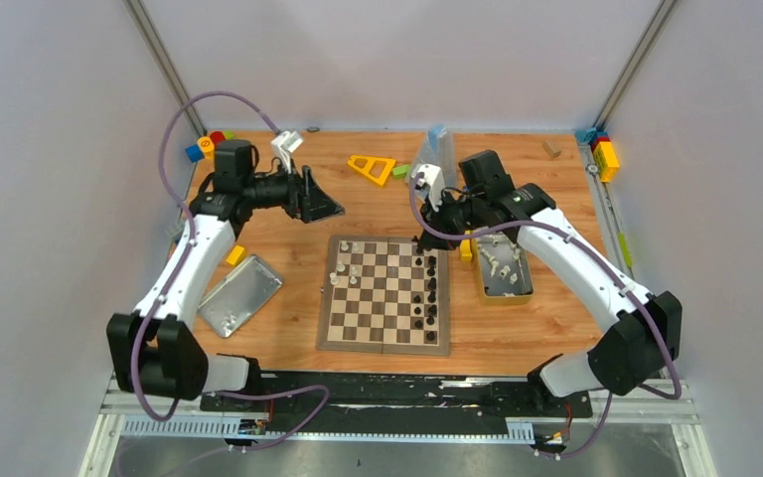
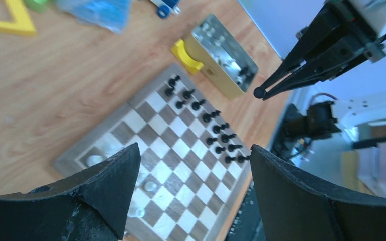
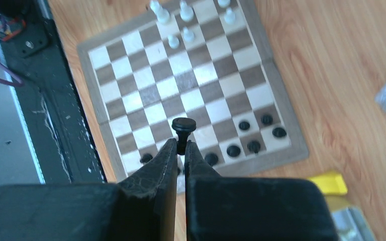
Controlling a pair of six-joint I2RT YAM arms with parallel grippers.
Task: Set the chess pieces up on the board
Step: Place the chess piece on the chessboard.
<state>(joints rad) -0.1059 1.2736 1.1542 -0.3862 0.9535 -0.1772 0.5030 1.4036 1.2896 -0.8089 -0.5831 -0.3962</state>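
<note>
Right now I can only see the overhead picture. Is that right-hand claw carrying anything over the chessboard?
Observer: Yes. Its wrist camera shows the right gripper shut on a black pawn, pinched by the stem above the chessboard.
Operator: And the other claw, is it holding something too?
Observer: No. In its own wrist view the left gripper is open and empty, looking down on the white pieces.
</note>
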